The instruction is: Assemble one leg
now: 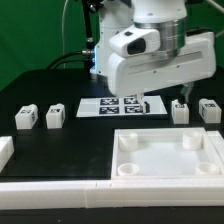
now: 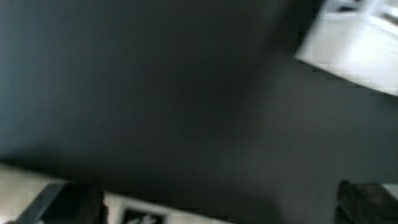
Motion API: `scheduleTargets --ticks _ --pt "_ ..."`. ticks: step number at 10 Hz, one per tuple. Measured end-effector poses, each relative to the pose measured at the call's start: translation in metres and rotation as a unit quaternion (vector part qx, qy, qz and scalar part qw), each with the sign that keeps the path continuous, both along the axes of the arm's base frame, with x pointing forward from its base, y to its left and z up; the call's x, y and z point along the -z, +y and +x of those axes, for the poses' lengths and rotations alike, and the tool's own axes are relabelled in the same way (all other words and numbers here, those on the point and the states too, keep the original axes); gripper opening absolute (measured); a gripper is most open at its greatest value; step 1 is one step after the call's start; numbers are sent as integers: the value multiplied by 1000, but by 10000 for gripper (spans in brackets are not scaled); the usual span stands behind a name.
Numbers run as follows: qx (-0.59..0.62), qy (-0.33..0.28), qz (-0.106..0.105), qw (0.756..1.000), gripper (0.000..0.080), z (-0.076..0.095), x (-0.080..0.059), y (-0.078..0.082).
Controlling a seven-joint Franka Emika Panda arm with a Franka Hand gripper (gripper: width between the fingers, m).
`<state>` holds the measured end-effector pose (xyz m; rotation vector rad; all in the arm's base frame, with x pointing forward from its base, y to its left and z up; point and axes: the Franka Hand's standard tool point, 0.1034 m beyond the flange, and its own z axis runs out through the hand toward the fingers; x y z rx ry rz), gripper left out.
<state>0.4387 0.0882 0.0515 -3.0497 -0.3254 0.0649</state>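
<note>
**Four loose legs on the tabletop, pincer spread wide**

On a matte black tabletop [image 1: 60,90]: four small white plastic cube-like legs, each with a black-and-white square tag on one face. All four lying on their sides and apart from one another. First leg [image 1: 25,118] and second leg [image 1: 54,115] near each other at the exterior view's left. Third leg [image 1: 180,110] and fourth leg [image 1: 208,108] near each other at the exterior view's right.

Between the two pairs, one thin flat white marker board [image 1: 120,104] printed with tags, partly covered by the glossy white robot arm [image 1: 150,60] above it.

Nearer the camera, one large white square tray-like piece [image 1: 165,158] with a raised rim and square corners. Four round sockets inside, one per corner.

Along the front edge, a long white rail [image 1: 50,195].

Pincer [image 2: 217,205] wide: dark fingers [image 2: 71,200] at opposite sides of the blurred wrist view, black tabletop and part of a white tagged piece between them, holding nothing. Pale blurred shape [image 2: 352,50] in that view, possibly the tray-like piece.
</note>
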Motion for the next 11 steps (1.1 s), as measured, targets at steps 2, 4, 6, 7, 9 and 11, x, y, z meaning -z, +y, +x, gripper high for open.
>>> scheduleTargets --ticks 2,4,6,7,9,11 --pt "102 11 -1 995 649 -9 -1 30" --pt "109 14 -1 994 649 -17 -1 56" --pt "103 15 0 995 649 -22 -2 74" --pt "101 16 0 995 649 -23 -2 76" --pt "94 30 -5 995 649 -25 -1 74" --pt "80 106 -25 991 649 -33 -1 69"
